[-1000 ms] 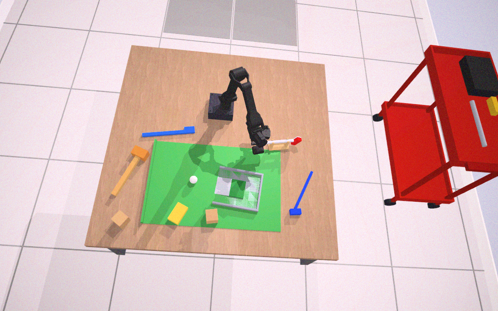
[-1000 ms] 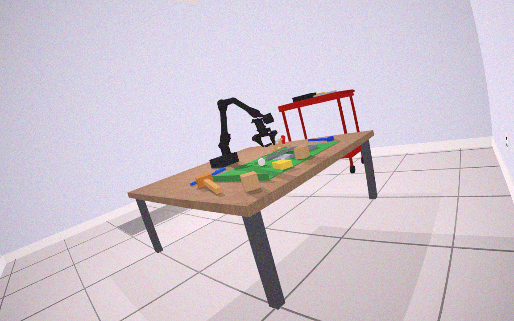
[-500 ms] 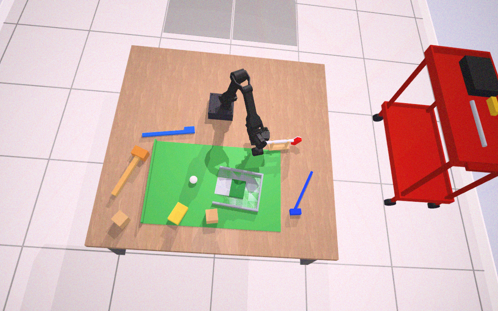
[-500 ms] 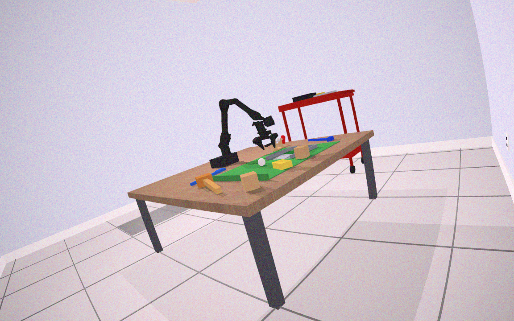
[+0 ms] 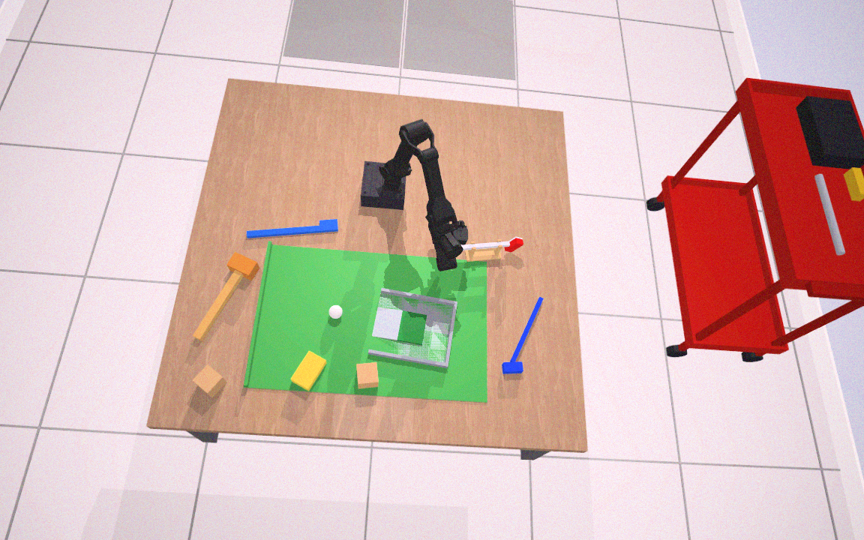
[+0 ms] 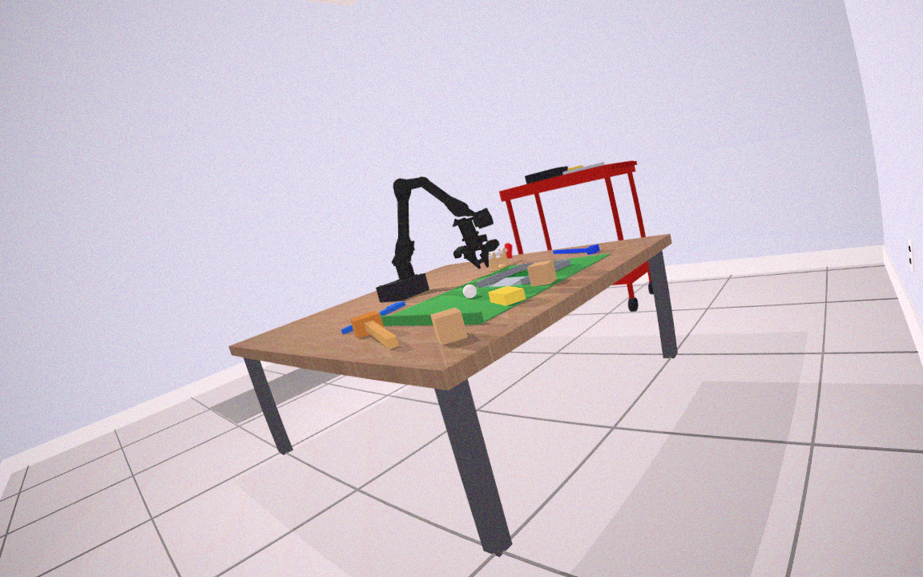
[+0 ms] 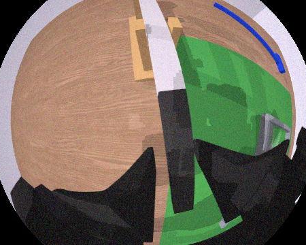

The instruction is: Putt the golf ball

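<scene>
The red putter (image 5: 481, 245) (image 7: 164, 58) has a red head, a white shaft and a black handle. It rests on a light wooden stand (image 5: 485, 255) (image 7: 135, 51), head to the right in the top view. My gripper (image 5: 448, 250) (image 6: 482, 264) (image 7: 173, 148) is partly open, its fingers on either side of the black handle. The wrist view shows a gap between the left finger and the handle. The white golf ball (image 5: 335, 311) (image 6: 469, 291) sits on the green mat (image 5: 287, 282), left of the pale ramp (image 5: 387, 325) and the dark green square (image 5: 412, 328), which has grey walls around it.
A yellow block (image 5: 308, 370) (image 6: 506, 295) and a wooden block (image 5: 367, 375) (image 6: 542, 272) stand near the mat's front edge. An orange mallet (image 5: 242, 265) and another wooden block (image 5: 208, 380) lie left. A blue club (image 5: 527, 330) (image 7: 253, 30) lies right, a blue bar (image 5: 291, 230) behind the mat.
</scene>
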Robot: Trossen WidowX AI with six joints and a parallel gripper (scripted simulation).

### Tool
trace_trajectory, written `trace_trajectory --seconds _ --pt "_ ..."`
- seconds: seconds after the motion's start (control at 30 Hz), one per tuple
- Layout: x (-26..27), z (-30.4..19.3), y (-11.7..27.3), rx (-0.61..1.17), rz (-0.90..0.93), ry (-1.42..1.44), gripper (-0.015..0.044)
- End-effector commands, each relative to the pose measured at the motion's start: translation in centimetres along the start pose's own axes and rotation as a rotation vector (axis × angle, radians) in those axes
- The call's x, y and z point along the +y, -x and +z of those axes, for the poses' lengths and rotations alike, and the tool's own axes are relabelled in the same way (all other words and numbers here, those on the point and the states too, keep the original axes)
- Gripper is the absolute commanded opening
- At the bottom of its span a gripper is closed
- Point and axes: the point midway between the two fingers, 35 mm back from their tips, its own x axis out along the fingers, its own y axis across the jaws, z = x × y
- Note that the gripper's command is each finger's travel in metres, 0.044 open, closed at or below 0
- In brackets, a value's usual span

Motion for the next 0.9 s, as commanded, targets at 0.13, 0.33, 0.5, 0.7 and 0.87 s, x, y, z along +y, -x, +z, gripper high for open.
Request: trace_trajectory --seconds 0.13,0.33,0.5,0.7,0.87 --pt "0.0 0.0 0.0 0.0 -0.001 0.0 0.0026" --pt "-0.1 0.2 0.6 0.0 -0.001 0.0 0.0" --pt "-0.5 1.1 3.3 0.0 -0.001 0.0 0.0" --pt "-0.4 2.1 7.3 0.0 0.0 0.0 0.0" --pt "-0.1 2.7 9.7 0.0 0.0 0.0 0.0"
